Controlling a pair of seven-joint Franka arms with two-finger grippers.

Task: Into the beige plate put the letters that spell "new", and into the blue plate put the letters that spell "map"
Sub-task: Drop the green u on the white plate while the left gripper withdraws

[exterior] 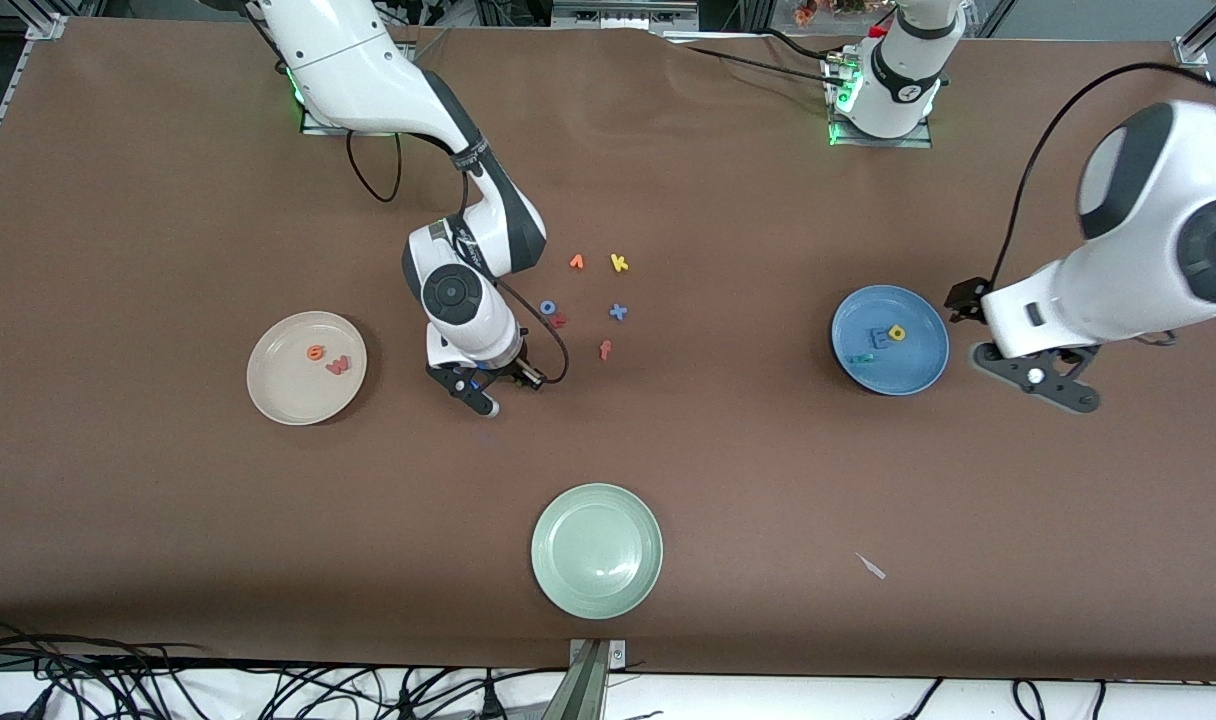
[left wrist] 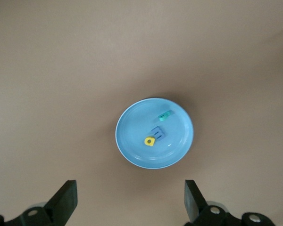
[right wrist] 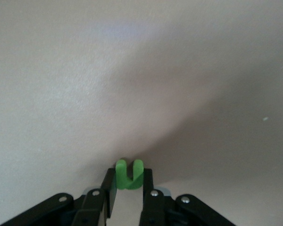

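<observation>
My right gripper (exterior: 487, 401) is low over the table between the beige plate (exterior: 288, 392) and the loose letters. It is shut on the green "n" (right wrist: 129, 172), pinched between the tips of the right gripper (right wrist: 129, 178). The beige plate holds the orange "e" (exterior: 315, 352) and the pinkish-red "w" (exterior: 339, 366). In the blue plate (exterior: 913, 367) lie the blue "m" (exterior: 877, 338), a yellow letter (exterior: 897, 332) and a teal letter (exterior: 860, 358). My left gripper (exterior: 1040, 381) hangs open and empty beside the blue plate (left wrist: 132, 136), toward the left arm's end of the table.
A pale green plate (exterior: 596, 550) sits near the front edge. Loose letters lie mid-table: an orange one (exterior: 576, 262), a yellow "k" (exterior: 619, 263), a blue "x" (exterior: 618, 312), a blue "o" (exterior: 547, 307), a red one (exterior: 559, 321) and an orange-red "f" (exterior: 605, 349). A white scrap (exterior: 871, 566) lies nearer the camera.
</observation>
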